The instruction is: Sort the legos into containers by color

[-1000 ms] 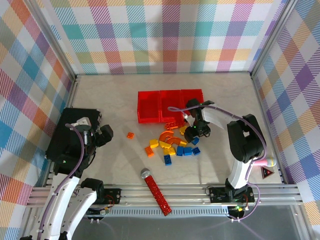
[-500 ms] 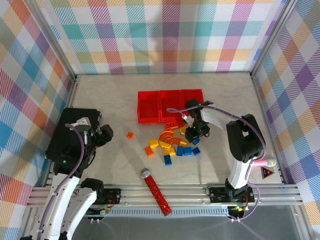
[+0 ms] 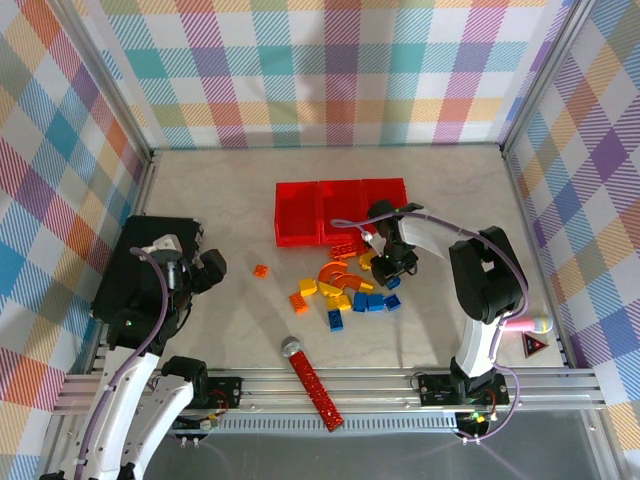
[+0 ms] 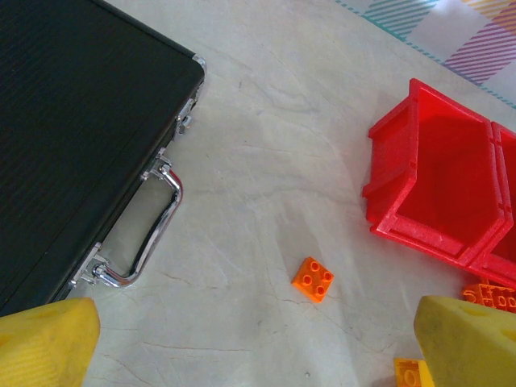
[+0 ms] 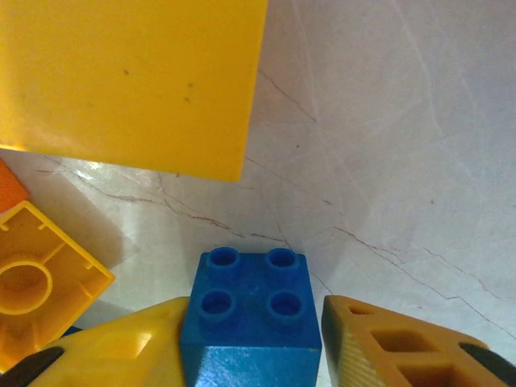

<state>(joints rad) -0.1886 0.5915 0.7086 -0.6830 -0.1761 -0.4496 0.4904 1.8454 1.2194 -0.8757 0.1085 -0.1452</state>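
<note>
Legos [image 3: 345, 290] crowd your right gripper [image 3: 390, 268]. Its jaws flank a small blue four-stud plastic brick [image 5: 251, 310], and you cannot tell if it's clamped. Lifting may drop it or drag the hollow yellow brick [image 5: 36, 294]. Left gripper [image 4: 258, 343] gapes empty.

Overall light: bright, even and diffuse in all three views; colours look saturated.
Shadows, top view: soft and short on the table [image 3: 220, 200], beside the black case [image 3: 140, 275] and under the arms.
Glare: the case's chrome handle [image 4: 141, 234] glints; the red bins [image 4: 439, 185] glow where light passes through.
Left wrist focus: table veins and orange brick [image 4: 314, 279] are crisp; the fingers [image 4: 44, 343] of the left gripper [image 4: 254, 322] blur at the bottom corners.
Right wrist focus: the blue brick [image 5: 250, 282] has sharp studs; the near yellow block [image 5: 129, 81] is soft and casts a grey shadow below it; the right gripper [image 5: 256, 322] is slightly blurred.
Distortion: mild wide-angle lean in the corner posts of the top view.
</note>
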